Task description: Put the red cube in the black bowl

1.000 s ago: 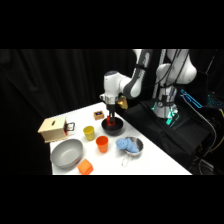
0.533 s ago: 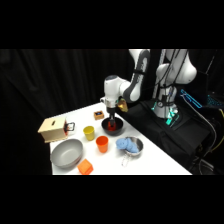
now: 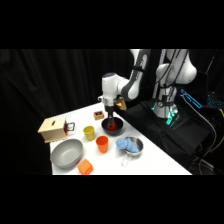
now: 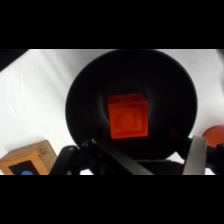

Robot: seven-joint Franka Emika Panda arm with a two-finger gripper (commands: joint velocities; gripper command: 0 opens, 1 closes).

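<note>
The red cube lies flat on the floor of the black bowl, close to its middle. In the wrist view my gripper hangs just above the bowl, open, its fingers standing apart on either side of the cube without touching it. In the side view the gripper comes straight down over the black bowl near the table's back right edge, and a bit of the red cube shows inside the bowl.
Around the bowl stand a yellow cup, an orange cup, a metal pan with blue inside, a grey bowl, a paler orange block, a wooden box and a small wooden block.
The gripper has stayed over the black bowl; the arm's upper links have shifted only slightly.
</note>
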